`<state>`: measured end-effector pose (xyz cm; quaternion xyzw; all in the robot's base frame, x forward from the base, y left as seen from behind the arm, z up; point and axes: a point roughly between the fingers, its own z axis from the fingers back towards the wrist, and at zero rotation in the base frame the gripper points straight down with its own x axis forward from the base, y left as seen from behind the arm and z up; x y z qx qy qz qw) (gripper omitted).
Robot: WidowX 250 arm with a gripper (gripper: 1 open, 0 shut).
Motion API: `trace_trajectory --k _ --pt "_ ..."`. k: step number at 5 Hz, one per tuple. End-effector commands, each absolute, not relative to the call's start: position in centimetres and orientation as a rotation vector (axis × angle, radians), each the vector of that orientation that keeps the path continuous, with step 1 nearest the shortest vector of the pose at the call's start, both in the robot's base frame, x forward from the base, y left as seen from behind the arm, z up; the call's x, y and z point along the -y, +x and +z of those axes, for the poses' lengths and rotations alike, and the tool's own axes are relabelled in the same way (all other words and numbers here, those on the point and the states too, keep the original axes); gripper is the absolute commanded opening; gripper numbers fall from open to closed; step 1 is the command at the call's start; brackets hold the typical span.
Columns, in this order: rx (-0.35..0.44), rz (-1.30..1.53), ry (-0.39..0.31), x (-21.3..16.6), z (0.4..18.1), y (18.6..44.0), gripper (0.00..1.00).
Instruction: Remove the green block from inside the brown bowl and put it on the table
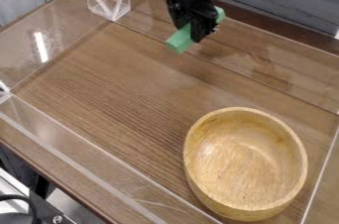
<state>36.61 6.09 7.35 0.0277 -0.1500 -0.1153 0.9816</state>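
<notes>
The green block (184,38) hangs tilted above the far part of the table (119,89), with my black gripper (196,30) shut around its middle. The brown bowl (247,163) sits at the near right of the table with nothing inside it, well away from the gripper. The block's lower end sticks out to the lower left of the fingers; its upper end shows as a green bit at the gripper's right side.
Clear acrylic walls (54,30) run along the table's edges. A small clear stand (106,2) sits at the far left corner. A grey panel wall lies behind the table.
</notes>
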Motion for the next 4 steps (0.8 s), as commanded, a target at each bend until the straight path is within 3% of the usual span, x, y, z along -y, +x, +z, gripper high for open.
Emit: trace_trajectory --k 1,4 --pt "0.387 -0.221 0.082 -6.9 9.52 37.76 0.0" --pt "0.422 -0.205 0.092 -7.41 8.94 37.25 0.0"
